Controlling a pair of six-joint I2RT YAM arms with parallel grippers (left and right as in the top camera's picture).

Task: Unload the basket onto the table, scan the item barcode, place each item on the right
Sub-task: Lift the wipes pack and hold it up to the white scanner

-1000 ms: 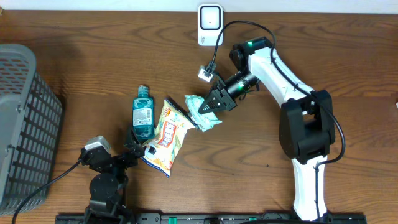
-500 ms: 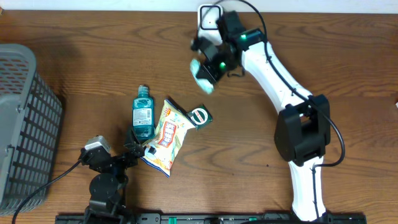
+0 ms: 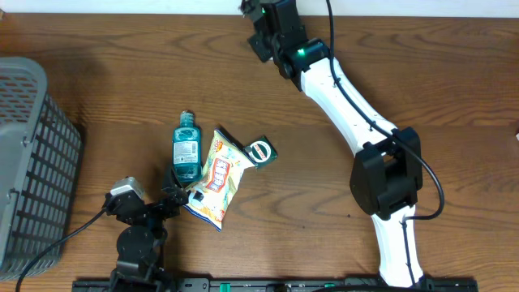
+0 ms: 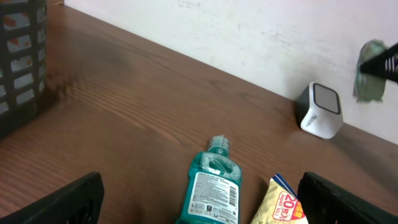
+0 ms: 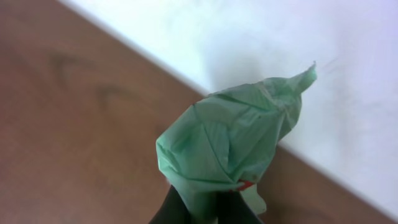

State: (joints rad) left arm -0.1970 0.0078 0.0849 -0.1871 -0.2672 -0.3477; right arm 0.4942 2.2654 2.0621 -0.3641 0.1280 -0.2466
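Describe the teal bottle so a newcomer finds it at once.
From the grey basket at far left, look right to the cluster of items. The teal bottle lies flat at its left end, capped and rigid, unlike the yellow snack bag beside it.

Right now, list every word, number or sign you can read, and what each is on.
"20": red figures on the yellow snack bag; the rest of its print is blurred.
Label on the mouthwash bottle: too small to read.
Round white logo on the dark green packet: unreadable.
No text shows on the green pouch.
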